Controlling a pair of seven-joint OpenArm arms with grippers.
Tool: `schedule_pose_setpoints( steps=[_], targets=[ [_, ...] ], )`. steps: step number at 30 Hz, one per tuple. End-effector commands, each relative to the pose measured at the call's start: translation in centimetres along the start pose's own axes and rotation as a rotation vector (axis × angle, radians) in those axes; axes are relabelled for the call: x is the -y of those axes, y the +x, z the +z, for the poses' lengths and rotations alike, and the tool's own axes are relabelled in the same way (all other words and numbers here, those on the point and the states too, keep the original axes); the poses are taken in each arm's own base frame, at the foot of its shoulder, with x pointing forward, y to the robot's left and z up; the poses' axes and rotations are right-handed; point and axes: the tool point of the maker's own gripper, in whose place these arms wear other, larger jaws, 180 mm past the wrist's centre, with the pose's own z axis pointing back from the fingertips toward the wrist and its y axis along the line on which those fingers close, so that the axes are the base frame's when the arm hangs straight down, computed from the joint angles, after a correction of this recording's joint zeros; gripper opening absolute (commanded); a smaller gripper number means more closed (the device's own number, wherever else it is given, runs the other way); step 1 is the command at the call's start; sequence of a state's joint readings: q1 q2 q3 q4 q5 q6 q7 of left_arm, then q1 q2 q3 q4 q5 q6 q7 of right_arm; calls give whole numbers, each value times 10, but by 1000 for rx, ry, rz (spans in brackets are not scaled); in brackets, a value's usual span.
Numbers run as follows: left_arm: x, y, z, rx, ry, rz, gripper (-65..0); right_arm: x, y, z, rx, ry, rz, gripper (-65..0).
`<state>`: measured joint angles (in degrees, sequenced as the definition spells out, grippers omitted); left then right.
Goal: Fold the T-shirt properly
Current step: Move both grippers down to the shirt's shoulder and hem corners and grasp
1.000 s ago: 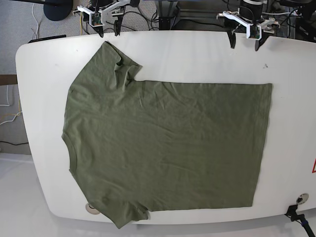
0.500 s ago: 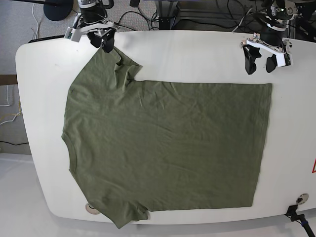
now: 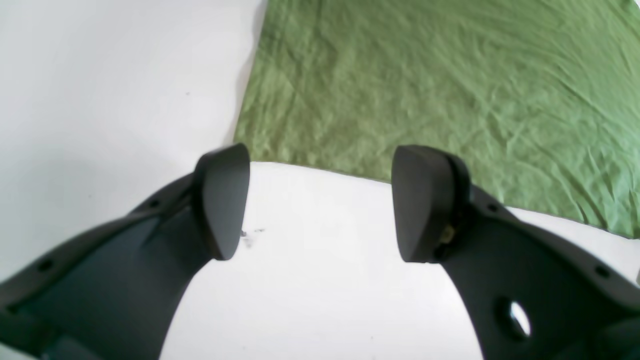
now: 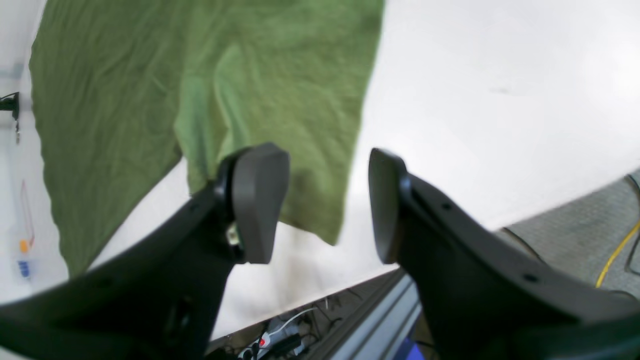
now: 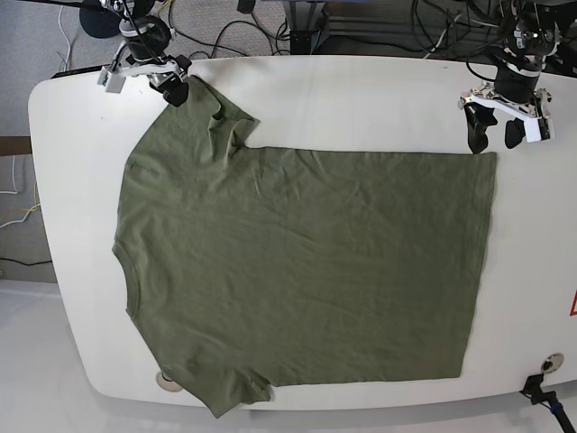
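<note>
White tabletop (image 5: 361, 99) fills the base view, with grey floor and cables beyond its far edge. The T-shirt (image 5: 297, 271) lies spread flat across the table, neck end toward that view's left and straight hem toward its right, the far sleeve rumpled. The left gripper (image 5: 497, 133) hangs over the hem's far corner, jaws parted and empty. The right gripper (image 5: 171, 86) sits at the tip of the far sleeve; from here I cannot tell whether it touches the cloth.

From the left wrist camera, the left gripper (image 3: 320, 200) stands wide apart over bare table (image 3: 100, 100), nothing between its pads. The T-shirt (image 3: 425, 90) corner lies just beyond the fingertips, with a small dark smudge on the table near one pad.

From the right wrist camera, the right gripper (image 4: 327, 200) is partly spread, holding nothing. The sleeve tip of the T-shirt (image 4: 225, 100) lies below and beyond its pads, near the table (image 4: 475, 100) edge.
</note>
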<state>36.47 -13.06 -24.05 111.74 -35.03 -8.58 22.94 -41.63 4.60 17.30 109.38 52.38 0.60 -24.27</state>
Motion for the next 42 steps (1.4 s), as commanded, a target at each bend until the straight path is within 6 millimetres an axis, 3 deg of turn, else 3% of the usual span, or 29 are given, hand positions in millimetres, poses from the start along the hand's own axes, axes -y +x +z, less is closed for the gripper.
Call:
schedule_pose_setpoints(
  steps=[1, 8, 15, 21, 23, 26, 32, 36, 38, 42],
  targets=[
    [2, 12, 2, 41, -10, -12, -227, -2, 1, 1, 2, 14, 4, -362],
    [1, 13, 1, 41, -10, -13, -226, 16, -25, -3, -53, -34, -58, -363],
    [1, 13, 1, 41, -10, -13, -226, -12, -38, -17, -88, 38, -58, -365],
    [-1, 17, 1, 40, -12, -40, -226, -16, -31, -21, -71, 47, -57, -373],
    [-4, 16, 0, 33, -10, -45, -227, -17, -28, -22, -68, 50, -50, -448],
    [-10, 18, -7, 37, -3, -41, -228, -17, -27, -23, -66, 53, -46, -650],
    [-30, 9, -21, -17, 27, -39, -223, -20, -23, -25, -57, 62, -43, -650],
    [-27, 9, -44, -92, -31, -50, -193, -20, -23, -25, -57, 61, -41, -650],
    [-43, 10, -49, -110, -11, -32, -159, -20, -23, -26, -58, 60, -41, -650],
    [-58, 3, -66, -159, 18, 28, -154, -23, -20, -27, -52, 67, -39, -650]
  ],
)
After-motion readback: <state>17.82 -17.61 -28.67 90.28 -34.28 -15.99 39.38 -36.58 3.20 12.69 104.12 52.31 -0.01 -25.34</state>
